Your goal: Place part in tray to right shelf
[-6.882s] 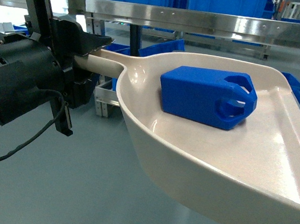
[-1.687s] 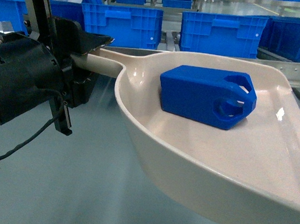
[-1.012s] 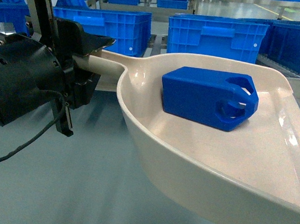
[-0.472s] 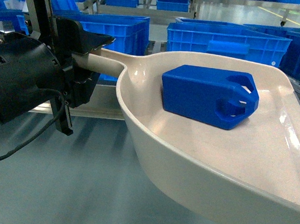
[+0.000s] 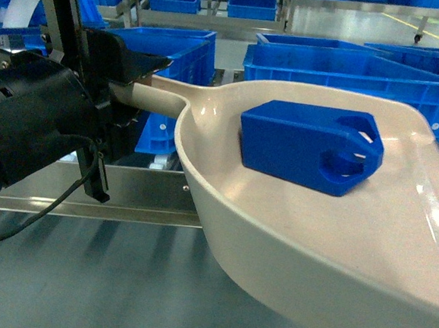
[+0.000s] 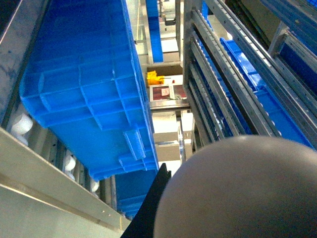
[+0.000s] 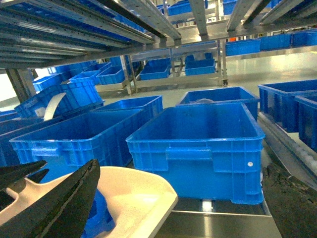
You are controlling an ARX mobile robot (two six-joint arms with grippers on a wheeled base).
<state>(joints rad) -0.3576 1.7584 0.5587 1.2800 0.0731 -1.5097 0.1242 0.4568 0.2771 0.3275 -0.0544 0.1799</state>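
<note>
Head view looked forward and down, close over the tray (image 5: 290, 238), left wrist view tilted up along blue crates (image 6: 84, 89), right wrist view faced level toward crates, sharing the tray's rim.

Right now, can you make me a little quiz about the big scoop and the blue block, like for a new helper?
1. True or false: the blue block lies inside the cream scoop.
2. Which gripper holds the scoop's handle? A) left B) right
3. Fill in: behind the scoop stand big blue ____.

Key: 1 true. 2 A, the left gripper is clamped on the handle. 3 crates, sitting on the steel shelf.
</note>
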